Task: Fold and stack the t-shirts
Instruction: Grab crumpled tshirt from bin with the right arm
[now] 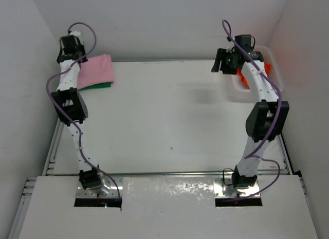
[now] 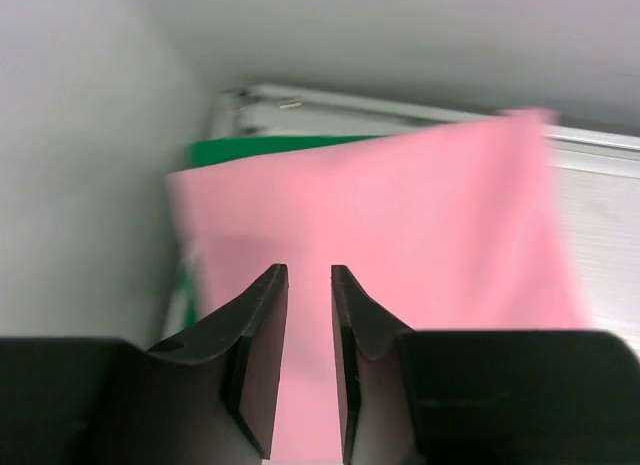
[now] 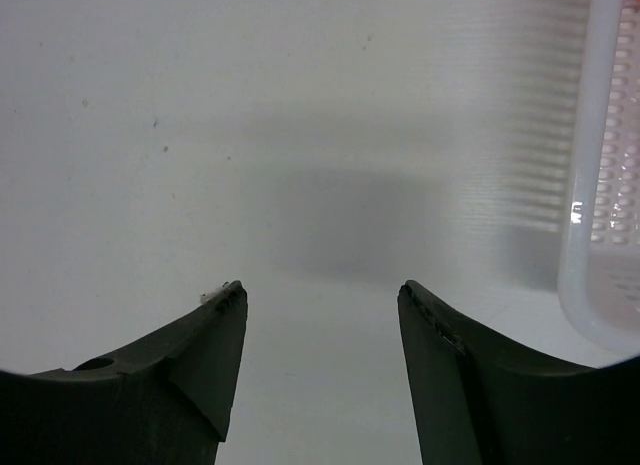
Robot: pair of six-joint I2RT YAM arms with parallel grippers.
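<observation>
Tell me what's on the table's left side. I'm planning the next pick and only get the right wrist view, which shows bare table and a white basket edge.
Observer: A pink shirt lies folded at the far left corner of the table.
Operator: Any sign of the green one?
Observer: The green shirt lies under the pink shirt, with only its edges showing.
Operator: Is the left gripper holding anything?
Observer: No. The left gripper hangs over the pink shirt, jaws narrowly apart with nothing between them.
</observation>
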